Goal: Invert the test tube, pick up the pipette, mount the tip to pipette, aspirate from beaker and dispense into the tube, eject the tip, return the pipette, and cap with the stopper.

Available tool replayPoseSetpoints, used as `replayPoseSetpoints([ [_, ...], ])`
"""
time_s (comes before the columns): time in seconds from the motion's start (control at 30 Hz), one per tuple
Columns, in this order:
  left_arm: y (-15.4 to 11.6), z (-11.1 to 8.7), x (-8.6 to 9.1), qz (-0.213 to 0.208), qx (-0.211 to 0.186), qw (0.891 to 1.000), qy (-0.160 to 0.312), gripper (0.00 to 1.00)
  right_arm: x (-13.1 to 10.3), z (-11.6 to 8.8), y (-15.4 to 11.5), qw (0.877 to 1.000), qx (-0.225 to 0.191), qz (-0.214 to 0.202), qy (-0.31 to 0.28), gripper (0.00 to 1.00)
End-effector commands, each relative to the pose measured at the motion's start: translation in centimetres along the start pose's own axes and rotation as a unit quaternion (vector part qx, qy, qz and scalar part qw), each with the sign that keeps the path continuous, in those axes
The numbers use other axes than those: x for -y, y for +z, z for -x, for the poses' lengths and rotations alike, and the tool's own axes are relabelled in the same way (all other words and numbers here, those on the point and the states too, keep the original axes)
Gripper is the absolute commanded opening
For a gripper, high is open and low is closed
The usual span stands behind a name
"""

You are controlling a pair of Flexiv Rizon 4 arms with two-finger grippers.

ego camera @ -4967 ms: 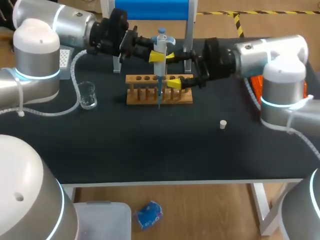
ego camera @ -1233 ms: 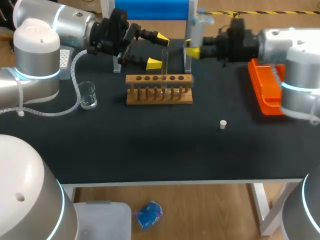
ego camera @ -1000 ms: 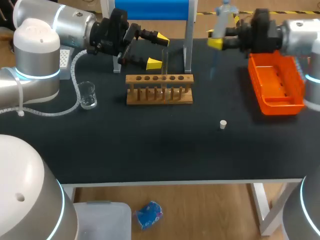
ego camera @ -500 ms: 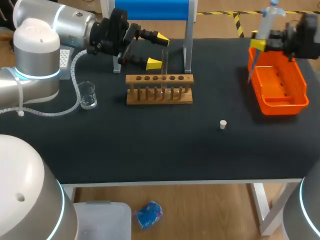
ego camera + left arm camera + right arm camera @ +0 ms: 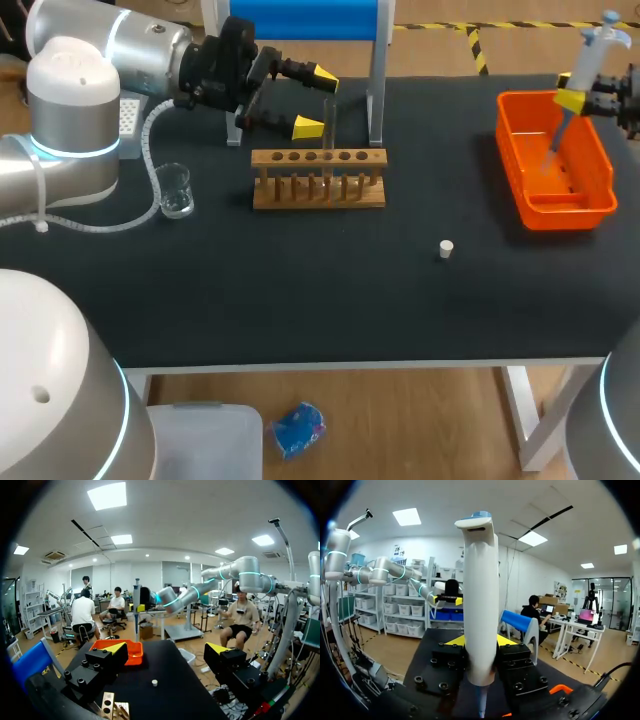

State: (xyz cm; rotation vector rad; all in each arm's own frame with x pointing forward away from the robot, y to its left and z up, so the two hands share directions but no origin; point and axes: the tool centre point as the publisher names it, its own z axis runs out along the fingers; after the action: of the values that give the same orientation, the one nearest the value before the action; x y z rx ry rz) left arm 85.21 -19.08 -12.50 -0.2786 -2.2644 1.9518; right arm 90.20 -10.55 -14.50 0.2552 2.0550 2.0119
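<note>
well right of the rack (image 5: 318, 157), the right tool (image 5: 575, 98) clamps the pipette (image 5: 592, 52), tip (image 5: 553, 150) down over the orange tray (image 5: 520, 190), likely to eject it; the left tool (image 5: 315, 100) stands wide open above the rack, empty.

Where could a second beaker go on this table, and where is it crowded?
Free: the front of the table, from the stopper to the near edge; also the gap between test tube rack and orange tray. Crowded: behind the rack by the left gripper, and over the tray, where the right gripper holds the pipette.
</note>
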Motion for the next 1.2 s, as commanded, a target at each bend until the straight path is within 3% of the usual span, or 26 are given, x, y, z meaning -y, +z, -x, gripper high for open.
replayPoseSetpoints([
  [0.03,0.0,0.0,0.0,-0.001,0.001,1.0,0.001,1.0,0.5,-0.2,-1.6,1.0,0.007,0.005,0.002,0.0],
  [0.7,0.0,0.0,0.0,-0.001,0.001,1.0,0.001,1.0,2.8,2.3,-5.3,0.999,0.036,0.003,0.004,0.0],
  [1.2,0.0,0.0,0.0,-0.001,0.001,1.0,0.001,1.0,4.2,4.5,-5.9,0.999,0.04,0.01,0.003,0.0],
])
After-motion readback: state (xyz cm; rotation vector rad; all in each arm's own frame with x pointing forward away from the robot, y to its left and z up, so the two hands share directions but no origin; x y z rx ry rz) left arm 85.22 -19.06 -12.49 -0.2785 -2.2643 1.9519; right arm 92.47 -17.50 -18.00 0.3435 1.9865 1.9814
